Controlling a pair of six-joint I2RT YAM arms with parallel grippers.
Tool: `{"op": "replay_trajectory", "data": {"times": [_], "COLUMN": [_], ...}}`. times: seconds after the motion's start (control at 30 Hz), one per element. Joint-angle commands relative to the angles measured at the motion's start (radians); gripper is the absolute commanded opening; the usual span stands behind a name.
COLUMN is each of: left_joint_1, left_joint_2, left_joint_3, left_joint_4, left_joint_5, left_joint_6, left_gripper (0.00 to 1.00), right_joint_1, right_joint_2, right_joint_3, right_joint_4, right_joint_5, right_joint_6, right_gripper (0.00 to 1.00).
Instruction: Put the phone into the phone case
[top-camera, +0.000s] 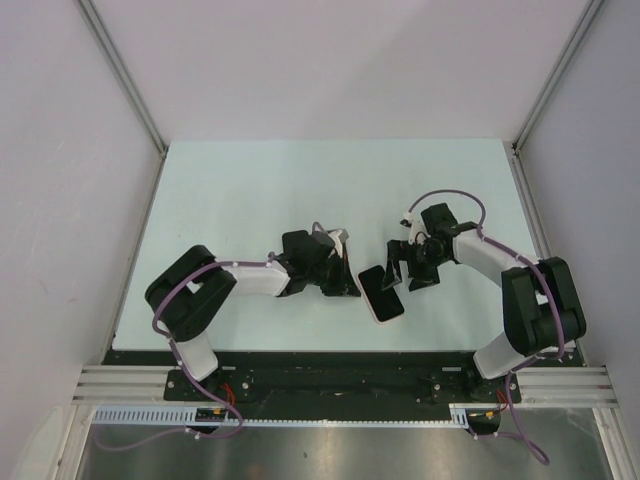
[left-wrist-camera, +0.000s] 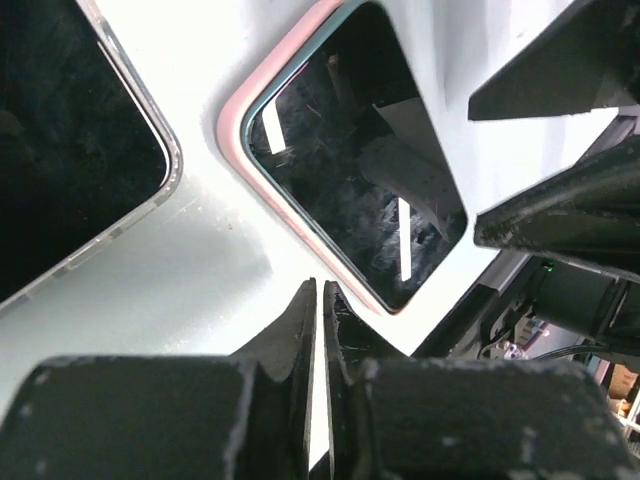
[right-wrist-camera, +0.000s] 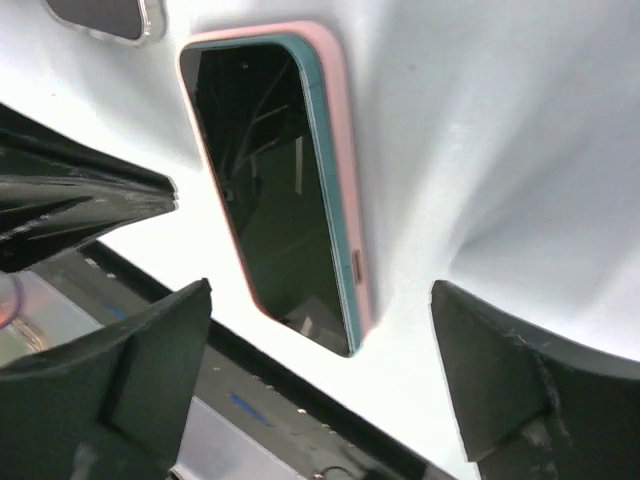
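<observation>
Phone (top-camera: 381, 293) and phone case (right-wrist-camera: 341, 150) lie together flat on the pale table (top-camera: 250, 190), near its front edge and between the two arms. The dark screen (right-wrist-camera: 270, 200) faces up. From the right wrist, the phone's teal side sits inside the pink rim of the case along its long edge. From the left wrist, the same pink rim (left-wrist-camera: 262, 172) wraps the rounded corner of the screen (left-wrist-camera: 360, 190). Whether the phone is pressed fully home is hard to tell from these angles.

The left gripper (left-wrist-camera: 320, 290) hangs low over the table just beside the phone's corner. Its two fingers are closed against each other with only a thin slit between them and nothing held. In the top view the left gripper (top-camera: 345, 280) is just left of the phone.

The right gripper (right-wrist-camera: 320, 290) is spread wide, one finger (right-wrist-camera: 130, 370) on each side of the phone. Neither touches it and it holds nothing. From above the right gripper (top-camera: 405, 268) hovers at the phone's far end.

A second dark slab with a clear rim (left-wrist-camera: 70, 130) lies beside the phone, apart from it. Only its corner (right-wrist-camera: 100, 12) shows in the right wrist view.
</observation>
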Motion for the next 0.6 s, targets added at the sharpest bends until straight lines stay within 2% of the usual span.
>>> {"op": "replay_trajectory", "data": {"times": [0.0,0.1,0.2,0.43,0.53,0.57], "left_joint_1": [-0.011,-0.011,-0.011,-0.012,-0.011,-0.012], "left_joint_2": [-0.066,-0.055,-0.037,-0.075,-0.060,-0.054], "left_joint_3": [0.027,0.028,0.042,0.036,0.054,0.068], "left_joint_4": [-0.021,-0.035,-0.035,-0.064,-0.069,-0.067], "left_joint_5": [-0.042,-0.045,-0.051,-0.090,-0.085,-0.079], "left_joint_6": [0.006,-0.006,0.001,0.015,0.017,0.011], "left_gripper": [0.11,0.26,0.32,0.43,0.46,0.46], "right_joint_1": [-0.011,0.014,0.027,-0.015,-0.098,-0.120], "right_joint_2": [-0.048,-0.034,-0.023,-0.135,-0.181,-0.193], "right_joint_3": [0.033,0.026,0.026,-0.023,-0.121,-0.157], "right_joint_4": [-0.021,0.017,0.067,0.180,0.345,0.446], "right_joint_5": [0.077,0.074,0.069,0.324,0.064,-0.042], "right_joint_6": [0.038,0.070,0.098,0.280,0.317,0.343], "right_gripper": [1.00,1.00,1.00,1.00,1.00,1.00]}}
